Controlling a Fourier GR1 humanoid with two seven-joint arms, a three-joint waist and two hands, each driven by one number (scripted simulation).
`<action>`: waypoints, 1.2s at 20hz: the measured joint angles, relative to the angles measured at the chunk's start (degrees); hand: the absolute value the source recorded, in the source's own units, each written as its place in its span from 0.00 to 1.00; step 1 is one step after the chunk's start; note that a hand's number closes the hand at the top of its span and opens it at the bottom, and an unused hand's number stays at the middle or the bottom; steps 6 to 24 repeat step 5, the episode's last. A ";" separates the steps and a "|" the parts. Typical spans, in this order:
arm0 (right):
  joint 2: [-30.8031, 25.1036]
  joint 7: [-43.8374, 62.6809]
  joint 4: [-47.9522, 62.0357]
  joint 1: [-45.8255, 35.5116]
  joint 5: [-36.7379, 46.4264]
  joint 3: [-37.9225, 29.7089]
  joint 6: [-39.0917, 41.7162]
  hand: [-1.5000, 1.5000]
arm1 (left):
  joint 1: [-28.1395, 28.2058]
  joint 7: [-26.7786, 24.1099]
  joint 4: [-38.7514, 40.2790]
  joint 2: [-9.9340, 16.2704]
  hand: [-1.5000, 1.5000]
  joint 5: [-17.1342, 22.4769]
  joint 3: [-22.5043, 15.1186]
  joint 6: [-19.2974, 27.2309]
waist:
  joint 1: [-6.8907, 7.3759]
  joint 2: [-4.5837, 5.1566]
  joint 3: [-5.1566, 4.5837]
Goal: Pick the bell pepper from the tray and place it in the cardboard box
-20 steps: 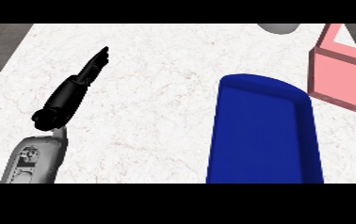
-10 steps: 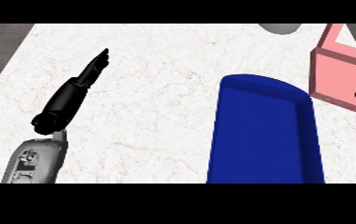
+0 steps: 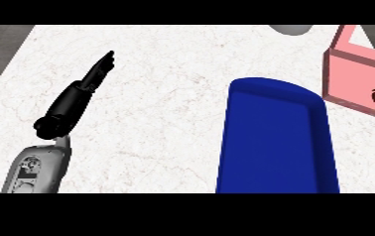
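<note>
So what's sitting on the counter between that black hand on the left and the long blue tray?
Nothing: in the head view, only bare white marbled counter lies between the black left hand, fingers straight, and the blue tray.

Blue tray (image 3: pixel 275 146) lower right, pink box (image 3: pixel 350 76) just beyond, right edge
</note>
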 measured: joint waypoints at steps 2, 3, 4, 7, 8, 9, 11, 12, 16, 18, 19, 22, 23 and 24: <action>-0.73 3.53 3.11 -1.23 -3.60 -3.37 2.07 0.00 | -0.15 0.06 -0.08 -0.02 0.50 0.05 0.15 0.10 | 0.04 0.11 -0.01; -1.70 5.33 4.46 -1.85 -5.11 -4.80 3.39 0.00 | 0.05 0.01 -0.23 -0.17 0.50 0.00 -0.07 0.10 | 0.14 0.18 0.01; -2.54 6.85 5.56 -2.42 -6.47 -6.13 4.23 0.00 | 0.01 -0.13 -0.23 0.01 0.50 0.08 0.05 -0.07 | 0.31 0.31 0.02; -3.40 8.01 6.51 -2.56 -7.68 -7.32 5.00 0.00 | -0.12 -0.14 -0.21 0.03 0.50 0.03 0.09 -0.01 | 0.33 0.42 0.04; -3.40 8.01 6.51 -2.56 -7.68 -7.32 5.00 0.00 | -0.12 -0.14 -0.21 0.03 0.50 0.03 0.09 -0.01 | 0.33 0.42 0.04; -3.40 8.01 6.51 -2.56 -7.68 -7.32 5.00 0.00 | -0.12 -0.14 -0.21 0.03 0.50 0.03 0.09 -0.01 | 0.33 0.42 0.04; -3.40 8.01 6.51 -2.56 -7.68 -7.32 5.00 0.00 | -0.12 -0.14 -0.21 0.03 0.50 0.03 0.09 -0.01 | 0.33 0.42 0.04; -3.40 8.01 6.51 -2.56 -7.68 -7.32 5.00 0.00 | -0.12 -0.14 -0.21 0.03 0.50 0.03 0.09 -0.01 | 0.33 0.42 0.04; -3.40 8.01 6.51 -2.56 -7.68 -7.32 5.00 0.00 | -0.12 -0.14 -0.21 0.03 0.50 0.03 0.09 -0.01 | 0.33 0.42 0.04; -3.40 8.01 6.51 -2.56 -7.68 -7.32 5.00 0.00 | -0.12 -0.14 -0.21 0.03 0.50 0.03 0.09 -0.01 | 0.33 0.42 0.04; -3.40 8.01 6.51 -2.56 -7.68 -7.32 5.00 0.00 | -0.12 -0.14 -0.21 0.03 0.50 0.03 0.09 -0.01 | 0.33 0.42 0.04; -3.40 8.01 6.51 -2.56 -7.68 -7.32 5.00 0.00 | -0.12 -0.14 -0.21 0.03 0.50 0.03 0.09 -0.01 | 0.33 0.42 0.04; -3.40 8.01 6.51 -2.56 -7.68 -7.32 5.00 0.00 | -0.12 -0.14 -0.21 0.03 0.50 0.03 0.09 -0.01 | 0.33 0.42 0.04; -3.40 8.01 6.51 -2.56 -7.68 -7.32 5.00 0.00 | -0.12 -0.14 -0.21 0.03 0.50 0.03 0.09 -0.01 | 0.33 0.42 0.04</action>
